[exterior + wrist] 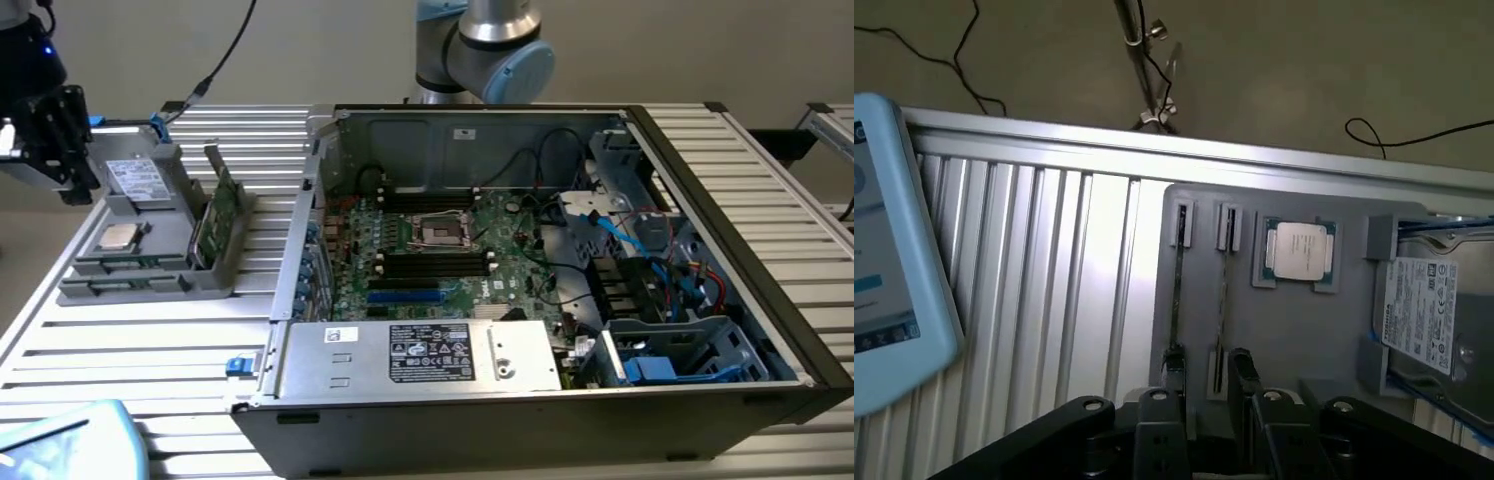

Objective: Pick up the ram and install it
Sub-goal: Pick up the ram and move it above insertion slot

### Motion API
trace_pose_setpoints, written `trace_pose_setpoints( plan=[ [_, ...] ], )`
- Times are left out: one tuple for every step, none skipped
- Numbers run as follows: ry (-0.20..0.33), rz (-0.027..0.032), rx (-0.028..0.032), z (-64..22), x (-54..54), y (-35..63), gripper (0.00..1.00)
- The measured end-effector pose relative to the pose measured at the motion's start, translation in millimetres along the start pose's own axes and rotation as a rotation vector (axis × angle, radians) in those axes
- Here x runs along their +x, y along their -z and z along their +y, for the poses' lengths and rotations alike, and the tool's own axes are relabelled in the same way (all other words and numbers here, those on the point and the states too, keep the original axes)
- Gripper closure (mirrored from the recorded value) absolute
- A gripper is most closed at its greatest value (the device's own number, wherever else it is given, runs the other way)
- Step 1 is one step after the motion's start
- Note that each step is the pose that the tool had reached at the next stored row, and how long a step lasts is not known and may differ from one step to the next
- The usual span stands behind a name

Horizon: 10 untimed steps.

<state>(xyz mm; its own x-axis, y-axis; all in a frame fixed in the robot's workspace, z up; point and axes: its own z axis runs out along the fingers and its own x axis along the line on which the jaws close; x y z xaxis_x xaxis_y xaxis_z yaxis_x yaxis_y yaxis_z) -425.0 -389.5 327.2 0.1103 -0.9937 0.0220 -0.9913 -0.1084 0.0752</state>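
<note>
The ram [1224, 290] stands on edge in a narrow slot of the grey holder [1294, 345], beside the square silver CPU [1299, 250] in its own recess. A second thin board [1179, 285] stands on edge in the neighbouring slot, on the side away from the CPU. Seen edge-on, both are only dark lines, so no chips can be made out.

In the wrist view the tool [1216, 420] hangs over the near ends of these two slots. Its two fingers [1159, 425] stand apart with nothing between them, so the tool is open and grips nothing. Past the CPU, a hard drive [1429, 320] with a white label sits in the holder's end bay.

In the exterior view the holder [127, 285] lies on the slatted metal table [147, 350] at the exterior view's left, with a tall green card [230, 205] upright along the side nearest the computer case [534, 420]. The tool [67, 180] is in the upper left of that frame, above the holder's near end.

The case lies open in the middle of the frame, showing the motherboard [441, 250] with its black memory slots [427, 262] near the processor socket. A blue-framed tablet [60, 440] is in the lower left corner.
</note>
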Motion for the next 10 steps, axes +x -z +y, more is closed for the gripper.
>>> trace_pose_setpoints(
  plan=[
    [0.002,0.0002,-0.0003,0.2,0.5,-1.7,0.69],
    [0.004,0.0005,-0.0006,0.4,1.2,-3.4,0.69],
    [0.005,0.0006,-0.0008,0.4,2.3,-5.1,0.69],
    [0.006,0.0005,-0.0010,0.4,3.5,-7.0,0.69],
    [0.006,0.0005,-0.0010,0.3,4.3,-8.8,0.69],
    [0.006,0.0004,-0.0009,0.2,5.0,-10.8,0.69],
    [0.006,0.0005,-0.0009,0.2,5.8,-12.6,0.69],
    [0.006,0.0004,-0.0010,0.1,6.5,-14.4,0.69],
    [0.006,0.0004,-0.0009,0.0,7.3,-16.3,0.69],
    [0.006,0.0004,-0.0010,0.0,8.2,-18.1,0.69]
  ],
)
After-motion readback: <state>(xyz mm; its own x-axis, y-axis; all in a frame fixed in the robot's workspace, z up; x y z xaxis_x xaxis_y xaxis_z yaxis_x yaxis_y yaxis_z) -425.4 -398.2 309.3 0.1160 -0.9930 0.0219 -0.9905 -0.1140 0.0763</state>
